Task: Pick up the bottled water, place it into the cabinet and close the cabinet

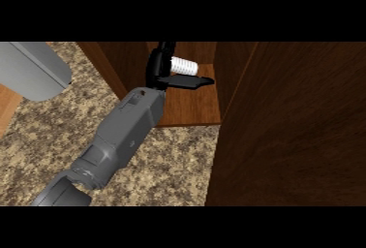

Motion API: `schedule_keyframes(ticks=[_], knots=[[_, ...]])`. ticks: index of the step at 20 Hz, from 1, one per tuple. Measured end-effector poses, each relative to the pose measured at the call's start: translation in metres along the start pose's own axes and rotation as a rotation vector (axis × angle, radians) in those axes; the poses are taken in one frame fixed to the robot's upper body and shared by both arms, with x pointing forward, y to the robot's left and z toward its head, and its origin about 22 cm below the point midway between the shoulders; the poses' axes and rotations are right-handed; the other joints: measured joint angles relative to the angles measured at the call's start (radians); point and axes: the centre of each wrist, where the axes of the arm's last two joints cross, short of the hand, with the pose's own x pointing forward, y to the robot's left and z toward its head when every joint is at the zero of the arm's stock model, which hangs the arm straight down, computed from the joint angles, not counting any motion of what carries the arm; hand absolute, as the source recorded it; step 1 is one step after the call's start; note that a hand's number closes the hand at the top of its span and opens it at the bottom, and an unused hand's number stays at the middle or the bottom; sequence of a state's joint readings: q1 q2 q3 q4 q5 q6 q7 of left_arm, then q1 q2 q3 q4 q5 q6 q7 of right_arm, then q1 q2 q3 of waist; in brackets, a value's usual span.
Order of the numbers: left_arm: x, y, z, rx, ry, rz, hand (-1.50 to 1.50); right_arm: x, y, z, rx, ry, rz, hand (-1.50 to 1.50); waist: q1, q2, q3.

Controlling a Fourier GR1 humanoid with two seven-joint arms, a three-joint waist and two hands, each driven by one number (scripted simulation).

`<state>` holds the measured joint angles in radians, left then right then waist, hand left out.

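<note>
White ribbed bottled water (184, 64) | inside cabinet (193, 104), on its shelf floor near the back | right hand (166, 72) fingers curled round it | judged light, rigid, slick | hold mid-body | door (286, 126) open beside cabinet

No legible text, labels, brand marks, nos. or signs on any surface in head view; 0 readable characters.
</note>
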<state>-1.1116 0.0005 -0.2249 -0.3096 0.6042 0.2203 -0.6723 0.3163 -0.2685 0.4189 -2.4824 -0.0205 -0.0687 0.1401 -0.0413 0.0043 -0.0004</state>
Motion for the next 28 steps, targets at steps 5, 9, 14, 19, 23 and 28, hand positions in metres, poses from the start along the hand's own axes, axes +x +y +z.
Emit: schedule_keyframes(ticks=[5,9,14,19,23,28], knots=[[-0.004,-0.004,0.017,-0.024,0.013,0.083,-1.5,-0.001,-0.002,0.001,-0.007,0.011,0.006,-1.5,0.021,-0.007,0.0],[-0.007,-0.009,0.04,-0.046,0.03,0.115,1.5,0.0,0.002,0.002,-0.003,0.02,-0.012,-1.5,0.042,-0.013,0.0],[-0.01,-0.002,0.078,-0.047,0.05,0.139,1.5,0.001,0.0,0.002,0.049,0.026,0.03,1.5,0.057,-0.017,0.0],[-0.003,0.023,0.11,-0.044,0.068,0.137,1.5,0.002,0.006,0.002,0.182,0.086,0.051,1.5,0.062,-0.018,0.0],[0.011,0.04,0.142,-0.036,0.058,0.137,1.5,0.003,0.014,0.001,0.271,0.14,0.044,1.5,0.064,-0.016,0.0],[0.037,0.066,0.175,-0.017,0.041,0.128,1.5,0.006,0.03,-0.006,0.312,0.183,-0.014,1.5,0.061,-0.012,0.0]])
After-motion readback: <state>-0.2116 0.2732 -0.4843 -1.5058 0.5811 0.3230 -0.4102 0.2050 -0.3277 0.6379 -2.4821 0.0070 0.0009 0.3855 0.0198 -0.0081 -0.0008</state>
